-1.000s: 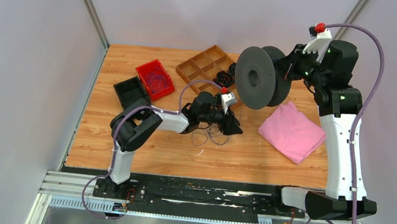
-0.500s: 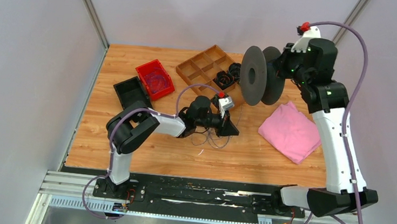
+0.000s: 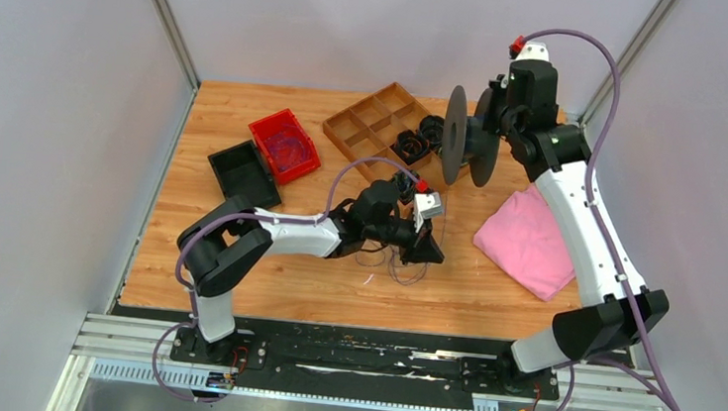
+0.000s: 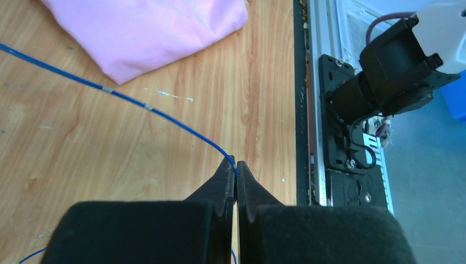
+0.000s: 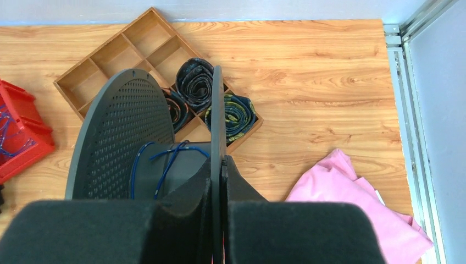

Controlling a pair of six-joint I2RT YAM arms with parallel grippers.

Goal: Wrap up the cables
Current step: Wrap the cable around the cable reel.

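A thin blue cable (image 4: 126,98) runs across the wood from the upper left into my left gripper (image 4: 236,168), which is shut on it at the fingertips. From above, that gripper (image 3: 428,249) sits low over the table's middle, with loose dark cable loops (image 3: 397,264) beside it. My right gripper (image 5: 221,162) is shut on one flange of the dark grey spool (image 5: 126,137), held edge-on above the table's far side (image 3: 456,134). A few blue cable turns (image 5: 165,159) lie on the spool's hub.
A pink cloth (image 3: 526,242) lies at the right. A wooden divider tray (image 3: 357,104) with rolled items stands at the back, under the spool. A red bin (image 3: 266,122) and a black bin (image 3: 228,157) sit at the back left.
My left gripper has shut on the cable and shifted slightly nearer. The right arm lowered the spool and turned it edge-on to the top camera.
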